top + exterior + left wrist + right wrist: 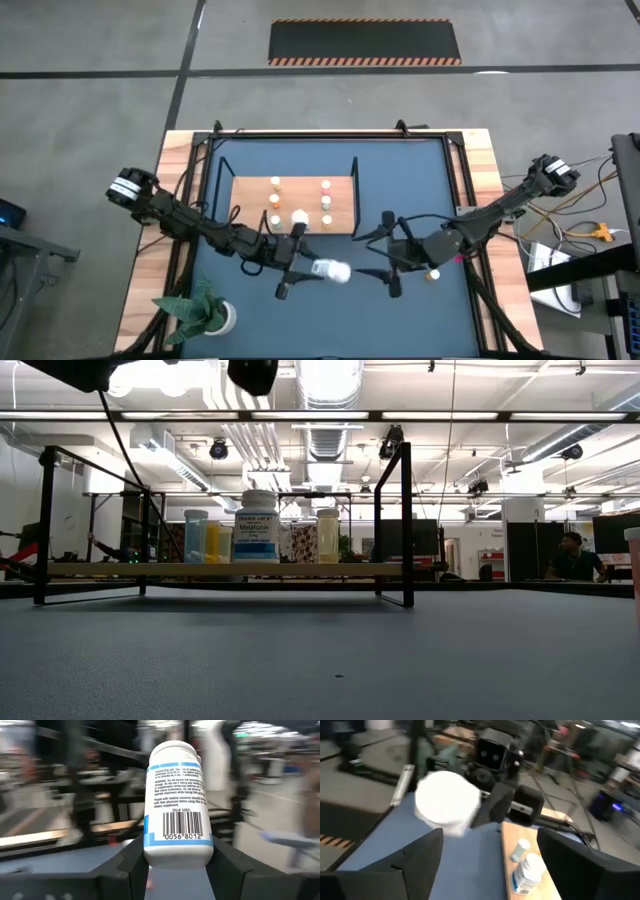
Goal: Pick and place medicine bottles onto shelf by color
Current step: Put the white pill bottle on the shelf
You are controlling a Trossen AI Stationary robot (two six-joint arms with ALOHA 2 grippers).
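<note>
L end effector (300, 262) clamps white bottle (331, 270) over table, just off shelf (245, 190) | R end effector (392, 262) agape, empty | rigid light plastic, slick label; grip near base, not cap

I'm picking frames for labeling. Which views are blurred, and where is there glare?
Left wrist view: background smeared, but the bottle in the left end effector is sharp. Right wrist view: motion-blurred throughout. Low view: ceiling lights glare; shelf crisp. High view: evenly lit.
</note>
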